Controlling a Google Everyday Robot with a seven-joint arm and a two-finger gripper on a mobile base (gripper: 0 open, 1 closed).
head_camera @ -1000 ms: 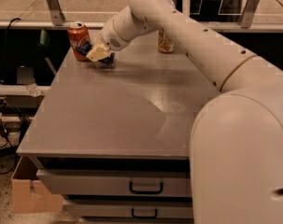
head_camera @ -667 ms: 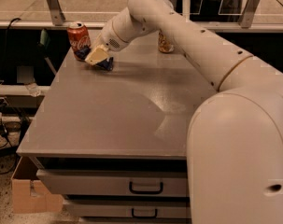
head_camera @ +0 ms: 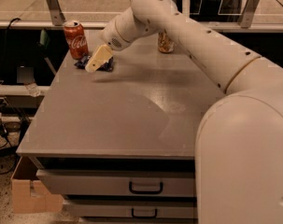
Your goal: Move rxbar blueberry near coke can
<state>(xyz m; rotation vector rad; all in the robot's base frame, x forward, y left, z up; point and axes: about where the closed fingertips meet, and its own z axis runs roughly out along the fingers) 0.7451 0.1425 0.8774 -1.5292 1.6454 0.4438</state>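
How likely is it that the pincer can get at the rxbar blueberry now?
Likely yes: the pincer sits right over the rxbar blueberry, beside the coke can, with nothing between them. The can stands close on one side.

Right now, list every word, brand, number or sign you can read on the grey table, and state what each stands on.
"Coca-Cola": white script on the red soda can with a silver top, at the far left corner of the grey table.
Crinkly dark navy snack bar: lettering unreadable, mostly hidden beneath the cream gripper.
Orange-tan can: pale markings too blurred to read.
Nothing else bears text.
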